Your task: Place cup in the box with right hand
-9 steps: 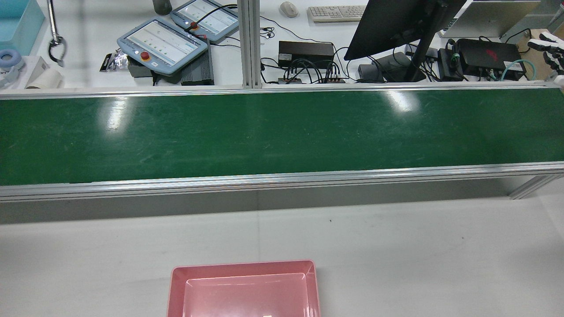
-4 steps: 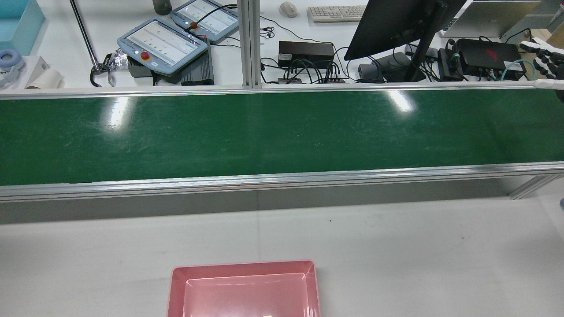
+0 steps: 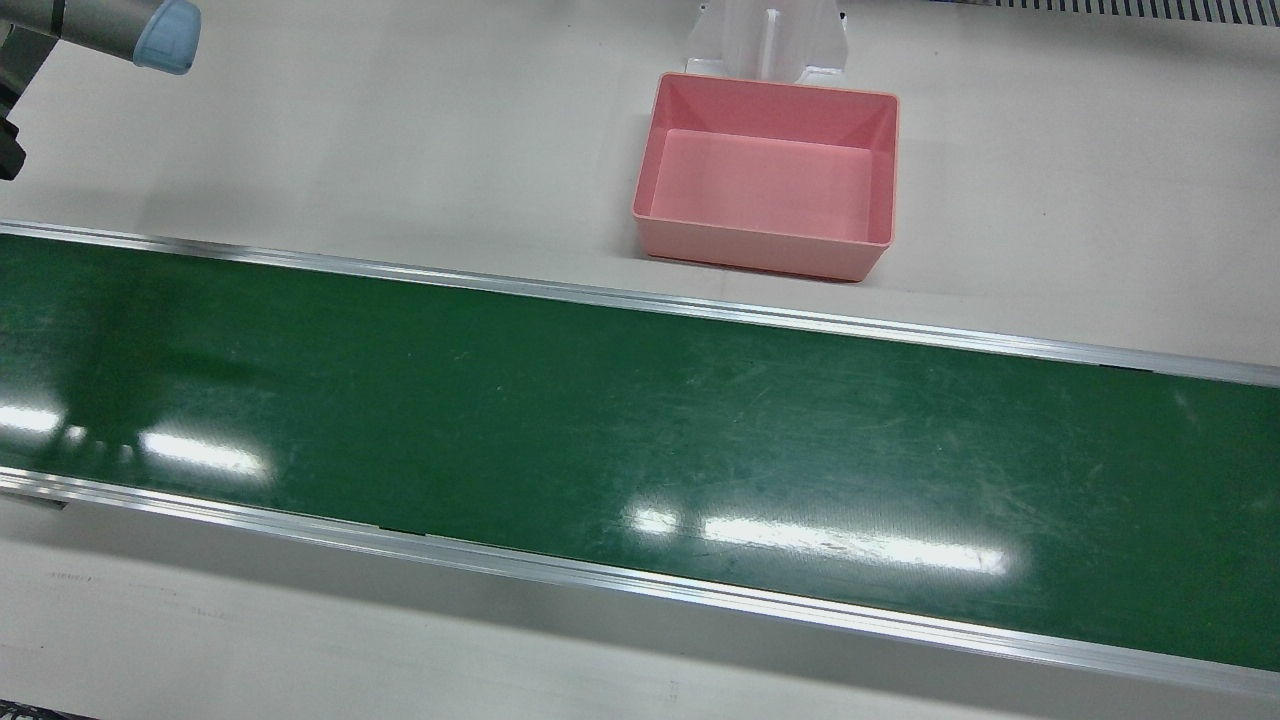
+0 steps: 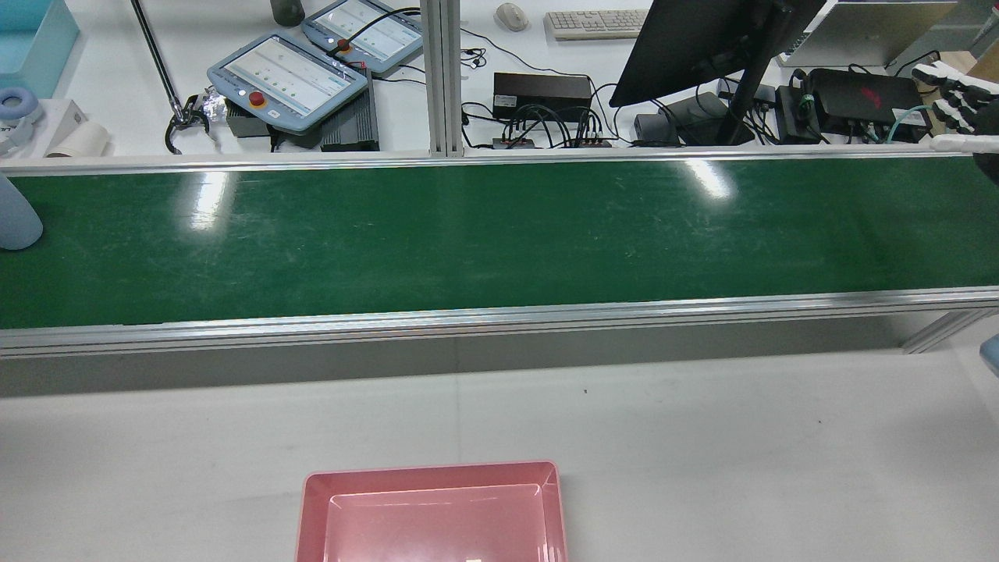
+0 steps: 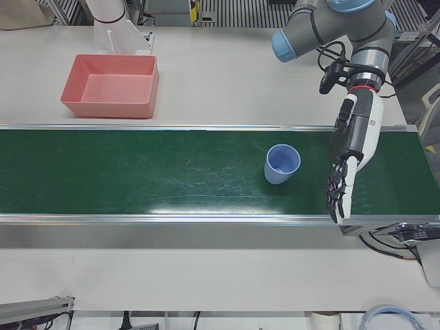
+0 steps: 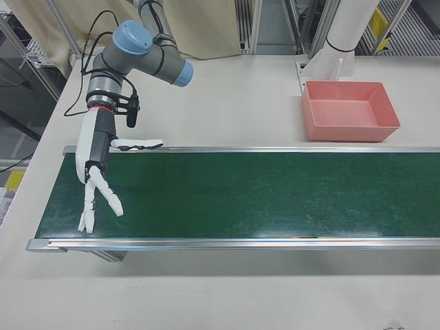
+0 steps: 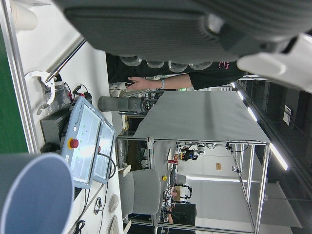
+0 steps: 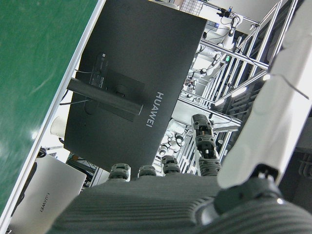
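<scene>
A light blue cup (image 5: 282, 163) stands upright on the green conveyor belt (image 5: 137, 175). It also shows at the left edge of the rear view (image 4: 15, 215) and close up in the left hand view (image 7: 34, 195). My left hand (image 5: 349, 155) is open, fingers stretched down over the belt, just beside the cup and apart from it. My right hand (image 6: 96, 168) is open and empty over the belt's other end, far from the cup; it also shows at the right edge of the rear view (image 4: 956, 94). The empty pink box (image 3: 760, 250) sits on the white table beside the belt.
Beyond the belt's far rail stand a black monitor (image 4: 702, 39), two teach pendants (image 4: 289, 74), a keyboard (image 4: 597, 23) and cables. A long grabber tool (image 4: 183, 125) reaches in at the back left. The white arm pedestal (image 3: 770, 35) stands right behind the box.
The cup has come into the rear view at the belt's left edge. My right hand has shifted slightly left at the right edge. The grabber tool at the back left has moved.
</scene>
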